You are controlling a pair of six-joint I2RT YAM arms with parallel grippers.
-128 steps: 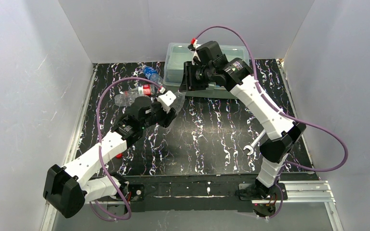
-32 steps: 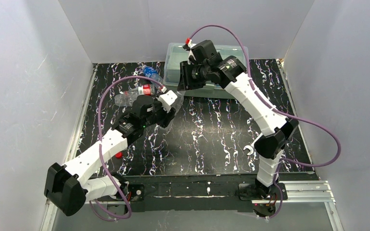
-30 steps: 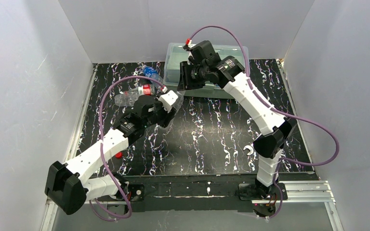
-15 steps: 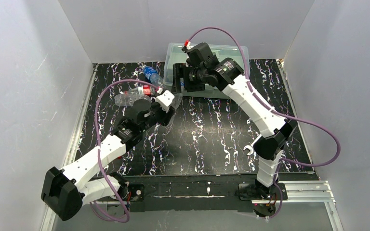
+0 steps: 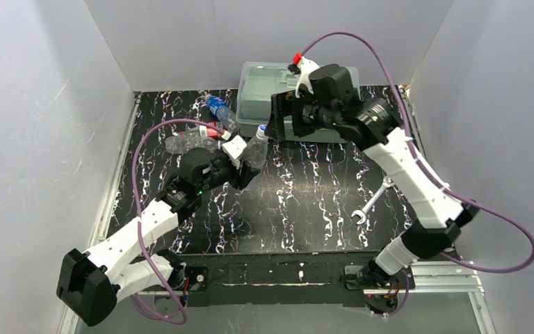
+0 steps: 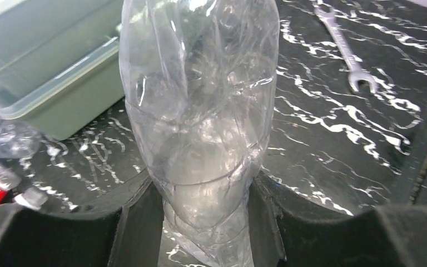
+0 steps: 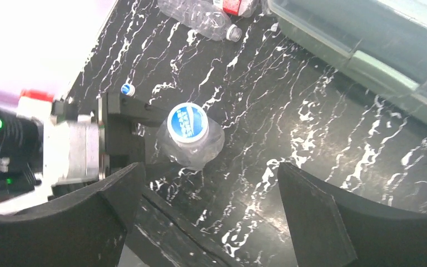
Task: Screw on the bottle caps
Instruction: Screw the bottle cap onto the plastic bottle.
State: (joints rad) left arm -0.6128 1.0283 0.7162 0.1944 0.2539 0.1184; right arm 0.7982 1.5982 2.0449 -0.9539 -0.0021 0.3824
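My left gripper [image 6: 200, 225] is shut on the lower part of a plain clear bottle [image 6: 200, 105] and holds it roughly upright over the mat. From above, that bottle [image 5: 255, 149] carries a blue and white cap [image 7: 187, 123] on its neck. My right gripper [image 7: 211, 194] stands open, above and apart from the cap, with nothing between its fingers. In the top view it [image 5: 277, 120] hangs just right of the bottle top. A small blue and white cap [image 7: 126, 89] lies on the mat beside the left gripper.
A red-label bottle [image 5: 198, 136] and a blue-label bottle [image 5: 217, 108] lie at the back left. The translucent lidded box [image 5: 254, 87] stands at the back, behind the right gripper. A silver wrench [image 5: 372, 204] lies on the marbled mat to the right.
The right gripper has opened, let go of the cap and drawn back up and to the right. The left gripper keeps hold of the bottle, shifted slightly.
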